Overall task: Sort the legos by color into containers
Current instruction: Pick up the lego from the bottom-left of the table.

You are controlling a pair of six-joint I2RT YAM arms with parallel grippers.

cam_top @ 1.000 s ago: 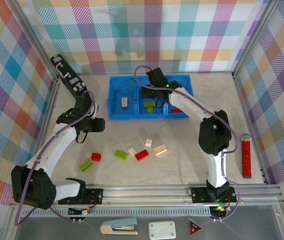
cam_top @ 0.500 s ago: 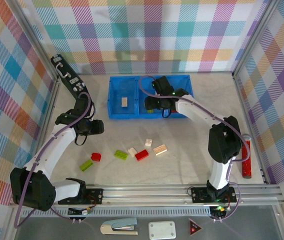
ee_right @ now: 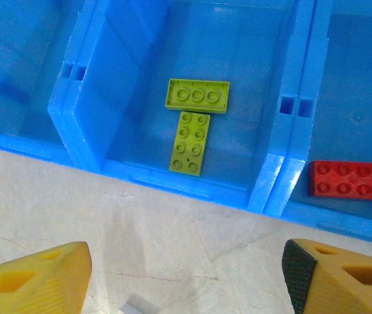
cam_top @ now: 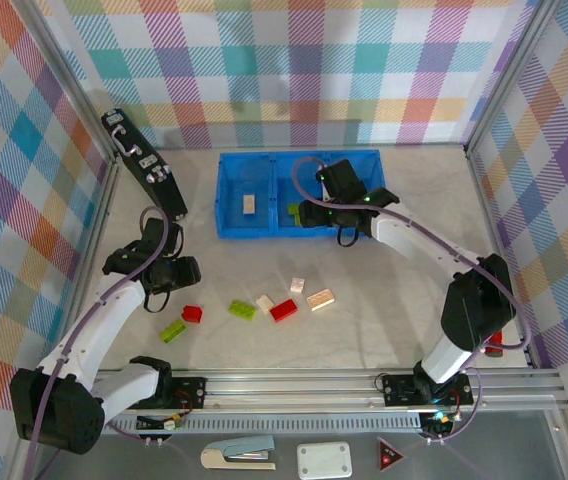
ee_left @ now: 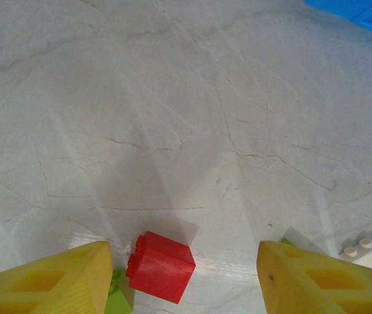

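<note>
Hovering open and empty, left hand (ee_left: 185,278) frames the red brick (ee_left: 160,266) at six o'clock; next, probably drop and close. Right hand (ee_right: 186,278) gapes empty beside tray (ee_right: 274,176).

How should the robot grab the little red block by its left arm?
Pinch the red block across two opposite flat sides, coming straight down from above. It sits flat on the table, turned a bit crooked to the open left gripper, so twist the wrist square first. A green brick crowds one side; the freer sides look safer.
</note>
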